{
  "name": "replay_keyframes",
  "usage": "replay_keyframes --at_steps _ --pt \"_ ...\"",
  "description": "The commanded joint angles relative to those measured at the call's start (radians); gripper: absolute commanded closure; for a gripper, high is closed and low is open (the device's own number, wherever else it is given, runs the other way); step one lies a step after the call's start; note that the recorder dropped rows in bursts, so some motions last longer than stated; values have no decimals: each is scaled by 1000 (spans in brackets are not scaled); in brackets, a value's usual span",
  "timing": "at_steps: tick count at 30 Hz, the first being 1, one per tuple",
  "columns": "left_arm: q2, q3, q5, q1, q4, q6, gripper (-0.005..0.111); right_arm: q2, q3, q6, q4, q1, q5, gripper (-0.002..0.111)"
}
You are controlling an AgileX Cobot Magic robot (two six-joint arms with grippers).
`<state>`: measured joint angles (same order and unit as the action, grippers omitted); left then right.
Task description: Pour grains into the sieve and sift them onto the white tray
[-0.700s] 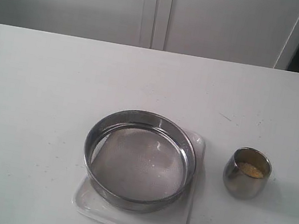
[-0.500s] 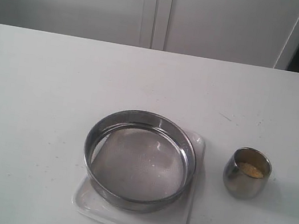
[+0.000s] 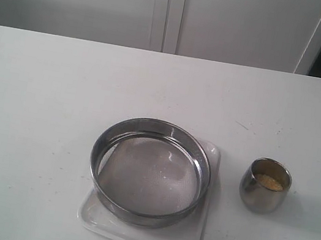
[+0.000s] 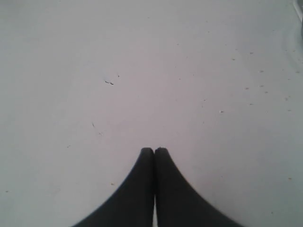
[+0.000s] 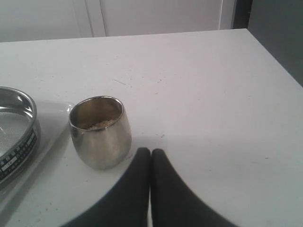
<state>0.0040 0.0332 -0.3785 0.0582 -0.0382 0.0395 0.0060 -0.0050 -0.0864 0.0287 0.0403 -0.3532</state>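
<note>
The grains (image 5: pixel 100 124) lie in the bottom of a small steel cup (image 5: pixel 100 137), not yet poured. The cup stands upright just ahead of the right gripper (image 5: pixel 150 151), a little to one side of its tips, near them but not touching. That gripper's two black fingers are pressed together with nothing between them, low over the white table (image 5: pixel 213 94).

Past the cup, farther from this gripper on the same side, is the sieve (image 5: pixel 14 130), a wide steel ring with a grey mesh floor. It sits on the white tray (image 5: pixel 56 112), and a corner of the tray shows between sieve and cup. The cup stands on the table, apart from the tray.

The left gripper (image 4: pixel 154 150) also has its fingers closed tight on each other, empty, over a stretch of table marked with small specks. A curved sliver shows far ahead of it and off to one side, too little to tell what it is.

In the exterior view the sieve covers most of the tray, and neither gripper appears.
</note>
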Motion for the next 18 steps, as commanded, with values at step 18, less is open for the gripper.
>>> replay_keyframes --at_steps 18 --pt "-4 -5 4 2 -10 -5 107 -6 5 2 -4 -6 501 108"
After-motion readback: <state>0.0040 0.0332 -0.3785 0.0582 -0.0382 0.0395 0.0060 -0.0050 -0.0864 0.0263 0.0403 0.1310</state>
